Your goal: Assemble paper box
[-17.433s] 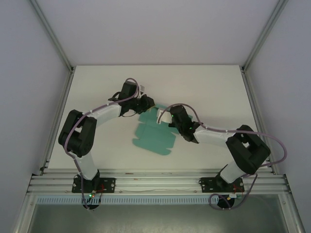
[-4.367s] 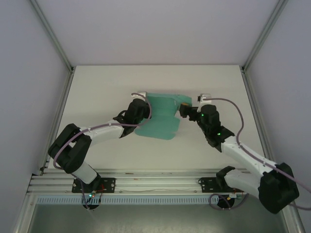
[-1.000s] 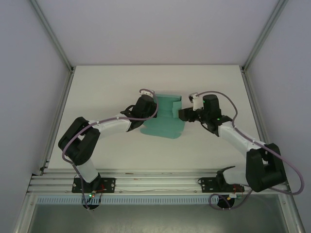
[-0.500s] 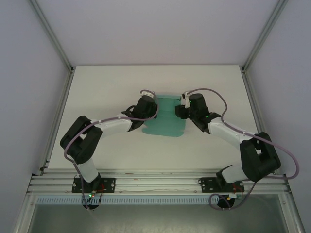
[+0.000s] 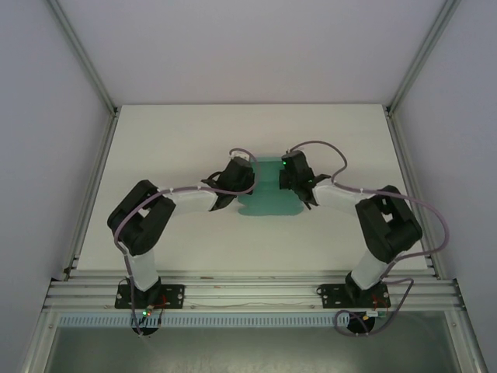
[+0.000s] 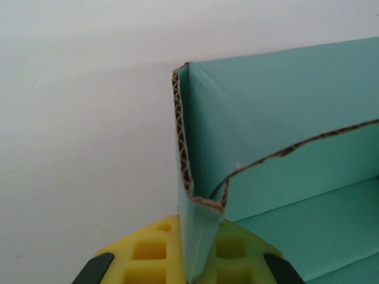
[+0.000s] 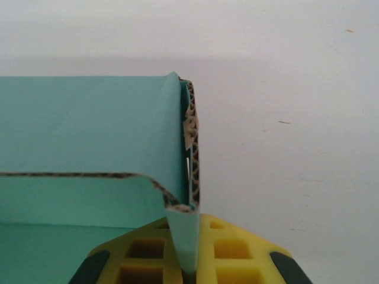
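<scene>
In the top view, the aluminium rail (image 5: 248,291) that carries both arm bases is seen along the lower edge of the white table (image 5: 178,132), and a bare strip of tabletop is left between it and the work. Above that, near the centre of the frame, the paper box (image 5: 268,196) is found as teal-green card with its side walls folded up. It is flanked closely by the left gripper (image 5: 245,180) at its left edge and the right gripper (image 5: 287,177) at its right edge. Broad bare table is left to either side and toward the top of the frame, bounded by the slanting frame posts (image 5: 81,62). In the left wrist view, the left gripper (image 6: 198,260) is closed on a raised corrugated wall, pinched between yellow pads (image 6: 145,257), with the box spread to the right. In the right wrist view, the right gripper (image 7: 186,260) is likewise clamped on the opposite wall, with the box spread to the left.
</scene>
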Robot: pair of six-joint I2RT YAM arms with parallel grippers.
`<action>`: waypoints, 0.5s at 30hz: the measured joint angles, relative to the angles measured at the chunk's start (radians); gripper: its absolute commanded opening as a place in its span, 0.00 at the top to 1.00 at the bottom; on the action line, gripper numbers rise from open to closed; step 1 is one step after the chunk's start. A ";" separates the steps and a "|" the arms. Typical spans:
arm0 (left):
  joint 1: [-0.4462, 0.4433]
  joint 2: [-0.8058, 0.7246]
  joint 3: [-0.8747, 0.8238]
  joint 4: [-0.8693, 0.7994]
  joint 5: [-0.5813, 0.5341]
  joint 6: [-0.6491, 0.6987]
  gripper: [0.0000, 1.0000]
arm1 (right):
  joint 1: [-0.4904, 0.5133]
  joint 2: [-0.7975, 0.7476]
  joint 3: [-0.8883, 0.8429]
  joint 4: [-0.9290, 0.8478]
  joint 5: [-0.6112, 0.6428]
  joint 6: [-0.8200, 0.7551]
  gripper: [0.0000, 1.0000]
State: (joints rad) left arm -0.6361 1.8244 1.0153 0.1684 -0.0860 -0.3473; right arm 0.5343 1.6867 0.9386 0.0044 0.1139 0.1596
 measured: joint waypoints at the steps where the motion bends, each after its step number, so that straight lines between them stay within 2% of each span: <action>1: 0.000 0.000 0.000 0.000 0.000 -0.003 1.00 | 0.016 0.023 0.023 -0.018 0.049 0.011 0.99; 7: -0.003 0.005 0.017 0.000 0.000 -0.025 1.00 | 0.080 0.151 0.203 -0.201 0.305 0.138 1.00; 12: -0.017 0.009 0.026 0.001 0.005 -0.035 1.00 | 0.102 0.215 0.301 -0.360 0.430 0.267 1.00; 15: -0.019 0.011 0.026 0.004 0.012 -0.041 1.00 | 0.109 0.227 0.312 -0.394 0.467 0.309 1.00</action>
State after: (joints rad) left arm -0.6556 1.8351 1.0409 0.1722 -0.0738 -0.3885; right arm 0.6437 1.9141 1.2507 -0.3893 0.5804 0.4690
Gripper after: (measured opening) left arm 0.071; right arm 0.061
